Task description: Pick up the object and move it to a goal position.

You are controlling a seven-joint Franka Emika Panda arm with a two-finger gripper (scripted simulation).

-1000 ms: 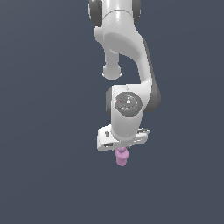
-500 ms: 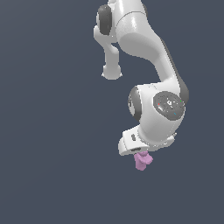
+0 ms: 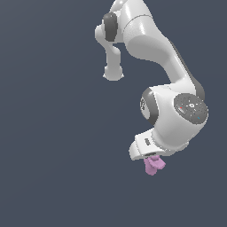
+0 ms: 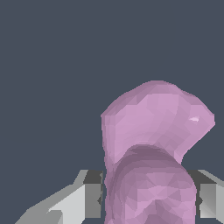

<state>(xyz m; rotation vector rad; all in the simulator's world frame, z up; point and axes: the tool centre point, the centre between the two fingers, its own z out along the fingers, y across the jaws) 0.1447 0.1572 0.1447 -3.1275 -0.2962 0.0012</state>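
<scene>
The top of the robot arm runs out of the exterior view's upper edge, but its base is seen. In that view the white gripper body covers the upper part of the pink object; only its lower lumps poke out below, and the jaws themselves are too small and tucked away to make out. In the wrist view the object fills the middle and is cut off by the picture's edge, hiding its far end. The two fingers show only as grey and white slivers on either side, also cropped, and whether they touch the object cannot be seen directly.
</scene>
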